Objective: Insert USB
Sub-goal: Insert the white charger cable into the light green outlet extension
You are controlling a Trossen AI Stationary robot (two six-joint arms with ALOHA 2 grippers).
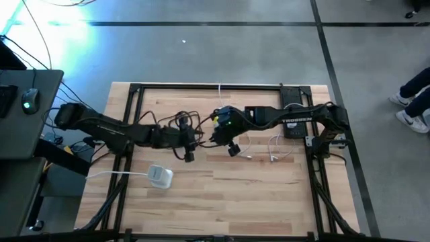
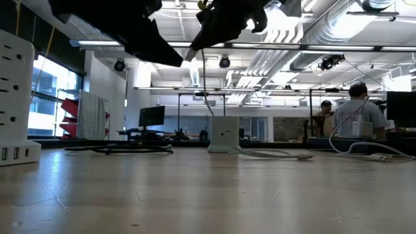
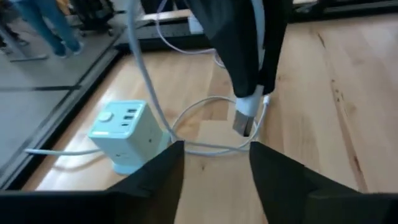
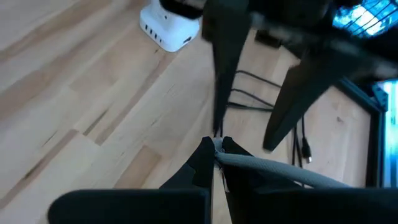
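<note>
Now we are holding the white USB plug pinched in the right gripper, left gripper spread open, and should be lowering it squarely toward the white cube power hub at lower left.

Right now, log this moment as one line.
phase: plug carried, not inserted | right gripper: shut on white cable, above table | left gripper: open, facing USB plug | power cube: on table
</note>
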